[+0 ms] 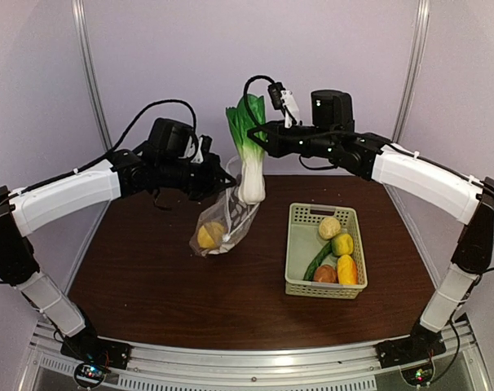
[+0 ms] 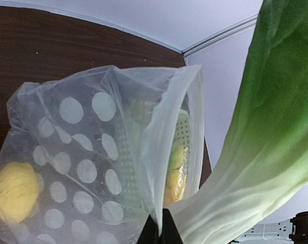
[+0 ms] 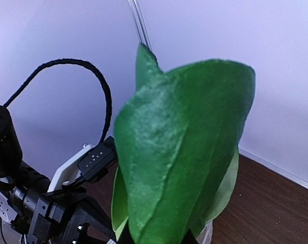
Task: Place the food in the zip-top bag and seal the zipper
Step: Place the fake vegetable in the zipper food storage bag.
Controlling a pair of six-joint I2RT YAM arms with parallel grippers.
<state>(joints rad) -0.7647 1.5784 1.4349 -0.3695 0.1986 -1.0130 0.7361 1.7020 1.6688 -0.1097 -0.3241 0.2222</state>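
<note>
Nearest me, the arm bases (image 1: 92, 349) line the table (image 1: 149, 285) edge. At left, the left gripper (image 2: 157, 230) is pinched together on the rim of the dotted bag (image 1: 228, 218), which hangs limp with a lemon (image 1: 209, 235) inside. Next, the right gripper (image 1: 262, 137) clamps the leafy vegetable (image 1: 249, 159) by its green top, white base at the bag's mouth. It looks light; the film looks slippery, best held near the zipper (image 2: 193, 96). Rightmost, the basket (image 1: 300, 252) keeps the remaining food (image 1: 337, 244).

This was pretty clearly a robotics lab booth. Plain pale walls (image 1: 35, 65) with metal corner strips (image 1: 92, 73) boxed in a dark wood-look table (image 1: 174, 293). The left arm (image 1: 68, 195) and right arm (image 1: 426, 183) were bolted to an aluminium rail (image 1: 255, 358), and the food (image 1: 346, 269) was plastic toys.
</note>
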